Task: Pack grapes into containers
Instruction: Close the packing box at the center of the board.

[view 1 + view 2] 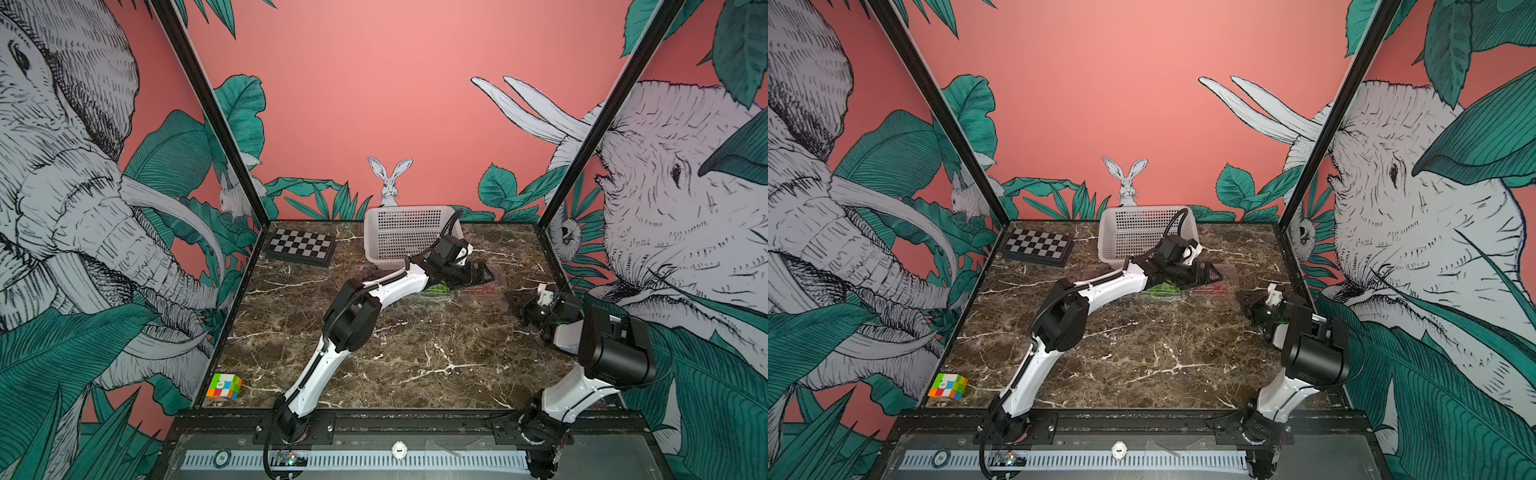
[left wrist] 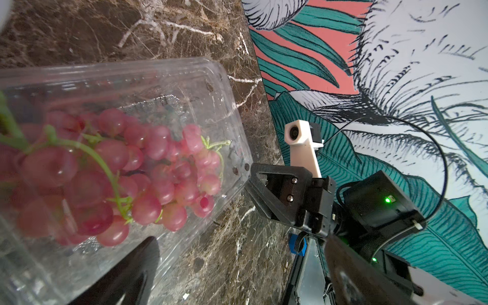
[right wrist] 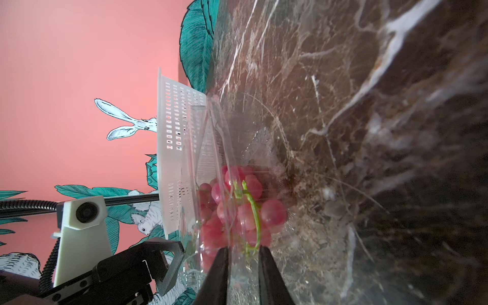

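Note:
A bunch of red grapes (image 2: 148, 169) lies inside a clear container (image 2: 216, 87) right of the table's middle. My left gripper (image 2: 240, 243) hangs over that container's right end, open wide, with nothing between its fingers. My right gripper (image 3: 244, 250) is low at the container's right end. Its fingers stand a narrow gap apart, and clear plastic shows between the tips. In a top view, green grapes (image 1: 436, 289) sit in a clear container to the left, and dark grapes (image 1: 371, 272) lie further left, partly hidden behind my left arm.
A white perforated basket (image 1: 409, 232) stands against the back wall, just behind my left wrist. A chessboard (image 1: 300, 246) lies at the back left. A colour cube (image 1: 224, 386) sits at the front left corner. The right wall is close behind my right arm.

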Controlling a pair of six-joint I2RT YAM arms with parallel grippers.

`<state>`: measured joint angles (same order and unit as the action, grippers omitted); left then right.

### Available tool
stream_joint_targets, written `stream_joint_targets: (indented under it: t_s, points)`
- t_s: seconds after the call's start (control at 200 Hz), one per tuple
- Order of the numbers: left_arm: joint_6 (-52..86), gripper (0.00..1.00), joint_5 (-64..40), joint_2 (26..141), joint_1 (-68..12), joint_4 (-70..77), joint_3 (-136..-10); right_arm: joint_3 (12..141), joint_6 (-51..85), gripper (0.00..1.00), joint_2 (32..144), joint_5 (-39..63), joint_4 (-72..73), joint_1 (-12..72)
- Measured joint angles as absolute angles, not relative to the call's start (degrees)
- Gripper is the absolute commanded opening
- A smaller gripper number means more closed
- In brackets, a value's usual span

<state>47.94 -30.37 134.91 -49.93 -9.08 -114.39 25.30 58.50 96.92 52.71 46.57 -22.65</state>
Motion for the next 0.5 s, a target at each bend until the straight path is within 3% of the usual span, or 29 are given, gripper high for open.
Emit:
stream_joint_targets:
  t_s: [0.5]
  points:
    - [47.9,0.99,-30.4,134.9,-49.7,-9.1,-114.4,25.3,62.0,0.18,101.3,52.5,56.0,-22.7]
